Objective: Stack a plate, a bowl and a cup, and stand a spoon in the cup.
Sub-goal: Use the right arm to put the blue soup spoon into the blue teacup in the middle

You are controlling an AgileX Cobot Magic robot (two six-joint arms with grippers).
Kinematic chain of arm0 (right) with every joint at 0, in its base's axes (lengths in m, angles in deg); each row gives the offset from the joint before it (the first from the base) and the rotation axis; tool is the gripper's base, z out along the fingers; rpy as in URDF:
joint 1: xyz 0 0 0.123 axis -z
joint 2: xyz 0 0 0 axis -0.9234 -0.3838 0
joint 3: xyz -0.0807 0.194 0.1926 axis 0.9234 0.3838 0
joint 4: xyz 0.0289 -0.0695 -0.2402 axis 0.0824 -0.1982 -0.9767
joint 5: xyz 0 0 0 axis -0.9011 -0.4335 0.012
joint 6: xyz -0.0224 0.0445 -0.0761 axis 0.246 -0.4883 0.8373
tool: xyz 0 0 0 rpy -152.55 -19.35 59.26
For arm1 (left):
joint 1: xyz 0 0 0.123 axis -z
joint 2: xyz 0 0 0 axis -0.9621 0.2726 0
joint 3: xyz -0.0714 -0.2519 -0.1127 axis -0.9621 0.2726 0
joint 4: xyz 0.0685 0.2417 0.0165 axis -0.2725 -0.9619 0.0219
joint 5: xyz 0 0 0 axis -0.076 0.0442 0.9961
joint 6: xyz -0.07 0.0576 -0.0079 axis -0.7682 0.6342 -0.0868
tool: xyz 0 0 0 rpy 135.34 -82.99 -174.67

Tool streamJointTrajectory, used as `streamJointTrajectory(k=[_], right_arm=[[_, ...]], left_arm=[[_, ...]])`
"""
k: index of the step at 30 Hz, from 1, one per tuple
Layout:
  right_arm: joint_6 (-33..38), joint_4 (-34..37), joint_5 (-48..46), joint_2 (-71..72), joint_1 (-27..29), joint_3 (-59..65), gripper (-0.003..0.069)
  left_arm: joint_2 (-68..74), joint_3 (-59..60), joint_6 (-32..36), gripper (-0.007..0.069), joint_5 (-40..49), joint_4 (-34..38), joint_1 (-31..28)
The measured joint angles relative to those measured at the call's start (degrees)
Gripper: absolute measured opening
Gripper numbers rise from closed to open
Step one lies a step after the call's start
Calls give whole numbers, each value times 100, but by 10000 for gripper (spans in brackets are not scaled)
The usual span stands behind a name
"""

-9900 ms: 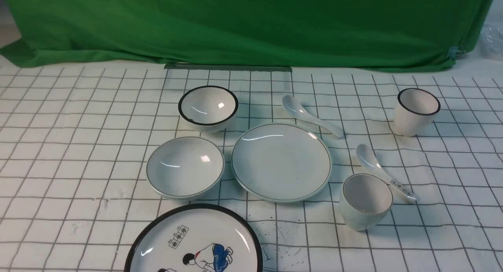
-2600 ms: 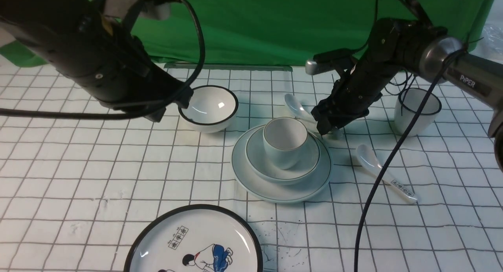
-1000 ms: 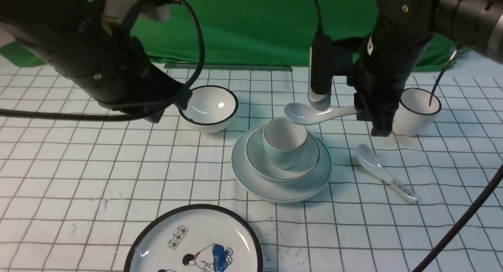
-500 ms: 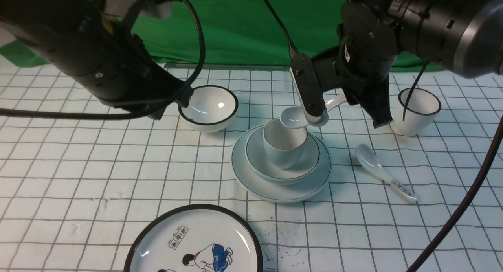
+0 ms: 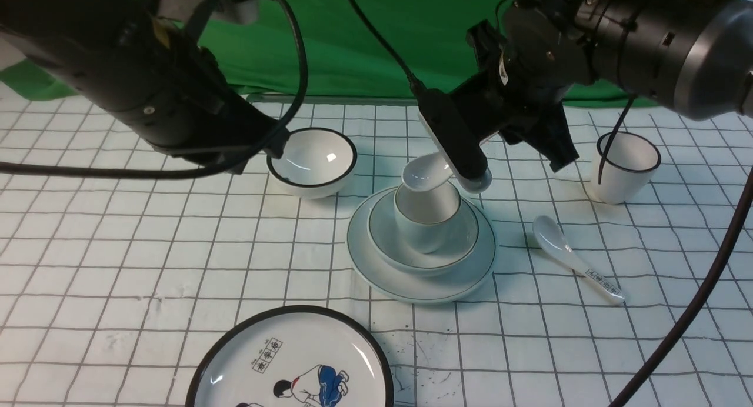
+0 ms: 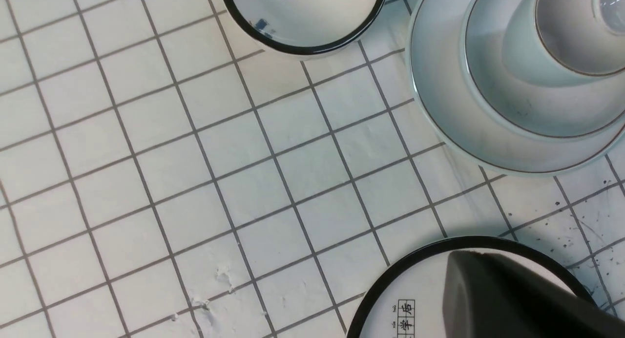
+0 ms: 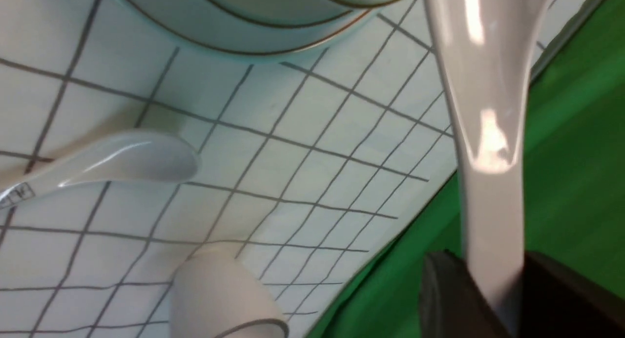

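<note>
Front view, read left to right, all places taken from the cup [image 5: 423,224].

- Well left of cup, raised: left gripper [image 6: 488,294], pressed together, nothing in it.
- Left of cup, nearer the camera: cartoon plate [image 5: 294,360]. Left and behind: black-rimmed bowl [image 5: 312,160]. Neither wanted.
- Directly under cup: bowl [image 5: 385,236], then plate [image 5: 420,289]. Stack judged complete.
- Just over cup's far rim: spoon [image 5: 425,174], scoop end lowest, handle slanting up and away to the right. Contact with rim not discernible.
- Right of cup, above: right gripper [image 7: 493,279], pinching the spoon at its handle end.
- Further right: labelled spoon [image 5: 576,260] lying flat, black-rimmed cup [image 5: 626,166] upright.

Step in hand, as judged: the last one, spoon into cup. Next move calls for a steeper handle, scoop lowered inside the cup wall, then release. Gentle contact wanted, cup probably loose in bowl, tipping risk.
</note>
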Motion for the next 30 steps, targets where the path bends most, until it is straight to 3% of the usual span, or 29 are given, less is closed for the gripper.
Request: streamJointTrajectory(k=[13, 30], right_arm=[[672, -304, 279, -185, 0, 0, 188], [709, -360, 463, -411, 0, 0, 194]], left_arm=[[0, 0, 102, 2, 36, -22, 0], [0, 4, 144, 2, 41, -10, 0]])
